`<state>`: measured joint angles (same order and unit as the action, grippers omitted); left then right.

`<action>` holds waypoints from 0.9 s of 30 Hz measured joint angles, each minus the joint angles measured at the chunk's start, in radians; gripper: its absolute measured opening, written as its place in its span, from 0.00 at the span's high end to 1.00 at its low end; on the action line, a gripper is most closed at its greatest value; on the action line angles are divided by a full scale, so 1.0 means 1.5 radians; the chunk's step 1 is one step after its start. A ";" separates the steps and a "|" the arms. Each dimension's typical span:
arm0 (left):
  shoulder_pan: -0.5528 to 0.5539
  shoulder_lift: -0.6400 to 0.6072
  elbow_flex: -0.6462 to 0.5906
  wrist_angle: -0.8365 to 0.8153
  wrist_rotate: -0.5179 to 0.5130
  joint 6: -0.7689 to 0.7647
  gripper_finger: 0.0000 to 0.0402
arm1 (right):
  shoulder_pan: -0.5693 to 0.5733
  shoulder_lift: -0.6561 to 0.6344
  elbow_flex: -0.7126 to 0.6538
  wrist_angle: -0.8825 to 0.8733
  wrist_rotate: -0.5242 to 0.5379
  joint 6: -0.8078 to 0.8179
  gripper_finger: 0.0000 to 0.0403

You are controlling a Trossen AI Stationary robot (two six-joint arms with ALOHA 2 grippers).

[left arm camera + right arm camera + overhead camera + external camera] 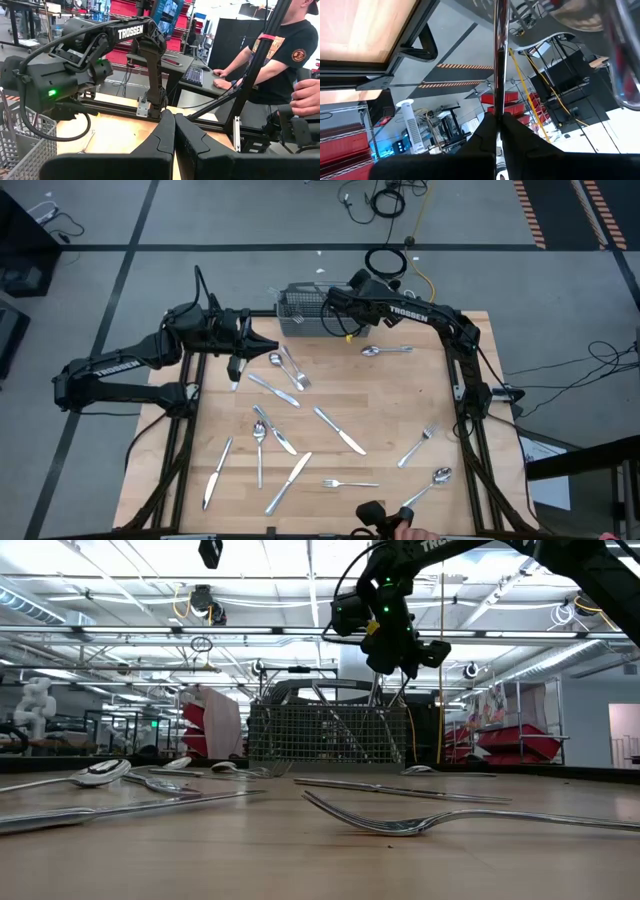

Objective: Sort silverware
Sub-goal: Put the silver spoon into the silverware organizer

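High view: the right gripper (335, 308) hangs over the wire basket (296, 304) at the far edge of the worktop (380, 415). The left gripper (268, 344) sits just left of the basket, above the loose silverware (300, 440), which lies scattered across the middle and near part of the worktop; one spoon (385, 351) lies apart on the far right. The nearest pieces to the left gripper are just on its near side.

Low view: the right gripper (392, 665) hovers directly above the basket (330, 735), with a thin rod hanging from it into the basket, long axis upright. A fork (450, 822) lies nearest the camera.

Left wrist view: the left gripper (174, 132) has its fingers pressed together with nothing between them.

Right wrist view: the right gripper (498, 131) is clamped on a slim utensil handle (499, 55); which kind of piece it is I cannot tell. The coming move looks like a straight drop into the basket.
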<state>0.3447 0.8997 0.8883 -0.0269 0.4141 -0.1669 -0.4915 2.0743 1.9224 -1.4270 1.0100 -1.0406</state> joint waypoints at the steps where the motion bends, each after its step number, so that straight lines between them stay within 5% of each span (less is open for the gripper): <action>1: 0.000 0.000 0.000 0.000 0.000 0.000 0.98 | -0.001 0.000 0.000 -0.004 -0.008 -0.002 1.00; 15: 0.000 0.000 0.000 -0.007 0.000 0.000 0.98 | 0.016 0.049 0.000 -0.016 -0.063 -0.032 0.99; 27: 0.000 0.000 0.000 -0.009 0.000 0.000 0.98 | 0.020 0.067 0.000 -0.013 -0.065 0.044 0.67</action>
<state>0.3447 0.8997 0.8883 -0.0406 0.4141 -0.1669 -0.4610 2.1749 1.9224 -1.4471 0.9119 -0.9753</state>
